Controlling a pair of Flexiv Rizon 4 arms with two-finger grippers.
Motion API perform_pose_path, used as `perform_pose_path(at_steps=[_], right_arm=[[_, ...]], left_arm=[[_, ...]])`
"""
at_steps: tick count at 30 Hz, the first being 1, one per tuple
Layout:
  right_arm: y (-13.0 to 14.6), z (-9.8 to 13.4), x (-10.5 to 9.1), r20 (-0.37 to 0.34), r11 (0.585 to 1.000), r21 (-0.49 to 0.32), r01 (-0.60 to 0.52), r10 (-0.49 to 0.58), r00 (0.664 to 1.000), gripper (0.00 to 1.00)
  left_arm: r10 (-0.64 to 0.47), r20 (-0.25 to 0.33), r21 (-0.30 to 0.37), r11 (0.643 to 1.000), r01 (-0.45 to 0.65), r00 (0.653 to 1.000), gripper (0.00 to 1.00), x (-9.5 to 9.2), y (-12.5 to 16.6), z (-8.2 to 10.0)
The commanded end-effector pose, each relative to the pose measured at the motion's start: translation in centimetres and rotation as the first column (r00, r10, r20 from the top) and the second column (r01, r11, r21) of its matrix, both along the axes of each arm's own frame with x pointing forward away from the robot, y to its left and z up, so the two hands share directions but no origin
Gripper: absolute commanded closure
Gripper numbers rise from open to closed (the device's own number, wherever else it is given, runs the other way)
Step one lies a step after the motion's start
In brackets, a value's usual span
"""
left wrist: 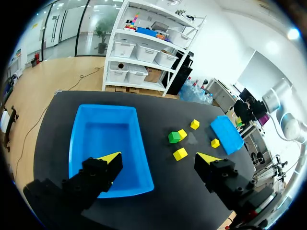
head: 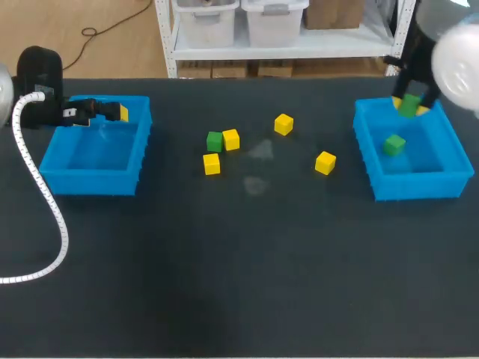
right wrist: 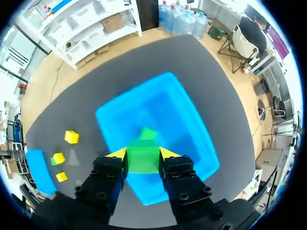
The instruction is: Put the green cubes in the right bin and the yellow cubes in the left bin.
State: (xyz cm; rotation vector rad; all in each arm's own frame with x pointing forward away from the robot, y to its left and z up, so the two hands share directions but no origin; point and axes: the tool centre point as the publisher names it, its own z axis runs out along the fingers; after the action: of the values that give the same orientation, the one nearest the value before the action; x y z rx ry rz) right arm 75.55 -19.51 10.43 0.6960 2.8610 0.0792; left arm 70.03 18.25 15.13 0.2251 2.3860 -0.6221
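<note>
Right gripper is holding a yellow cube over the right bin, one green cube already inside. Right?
No: the held cube in the right gripper is green, not yellow; the right wrist view shows it. It is over the right bin, with one green cube already inside.

4 yellow cubes (head: pixel 230 139), 1 green cube (head: pixel 215 140) mid-table; 2nd green (head: pixel 394 144) in right bin (head: pixel 419 187) (3rd green (right wrist: pixel 142 159) gripped above).

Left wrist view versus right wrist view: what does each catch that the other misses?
Left wrist only: the bare inside of the left bin, ahead of the open left gripper. Right wrist only: the right gripper shut on one green cube, a second green cube in the right bin. Both: loose yellow cubes and a third green cube on the table.
</note>
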Motion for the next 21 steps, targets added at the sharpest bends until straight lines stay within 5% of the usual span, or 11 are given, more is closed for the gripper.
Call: perform_pose_path(at_steps=[1,6,11,16,21], right_arm=[[-1.8,-1.0,-1.3,0.134,0.999,-0.048,0.010,-0.003,0.991,0.00],[-1.5,-1.0,-0.7,0.131,0.999,-0.054,-0.007,0.014,0.991,0.00],[1.1,1.2,1.1,0.170,0.985,-0.088,-0.147,0.160,0.972,0.00],[7.2,4.0,3.9,0.224,0.946,-0.096,-0.310,0.324,0.919,0.00],[15.5,5.7,5.8,0.241,0.853,-0.111,-0.509,0.520,0.819,0.00]], left_arm=[[-0.006,0.007,-0.010,1.000,0.006,1.000,0.00,0.0,0.2,-0.2],[-0.006,0.007,-0.010,1.000,0.006,1.000,0.00,0.0,0.2,-0.2],[-0.006,0.007,-0.010,1.000,0.006,1.000,0.00,0.0,0.2,-0.2],[-0.006,0.007,-0.010,1.000,0.006,1.000,0.00,0.0,0.2,-0.2],[-0.006,0.007,-0.010,1.000,0.006,1.000,0.00,0.0,0.2,-0.2]])
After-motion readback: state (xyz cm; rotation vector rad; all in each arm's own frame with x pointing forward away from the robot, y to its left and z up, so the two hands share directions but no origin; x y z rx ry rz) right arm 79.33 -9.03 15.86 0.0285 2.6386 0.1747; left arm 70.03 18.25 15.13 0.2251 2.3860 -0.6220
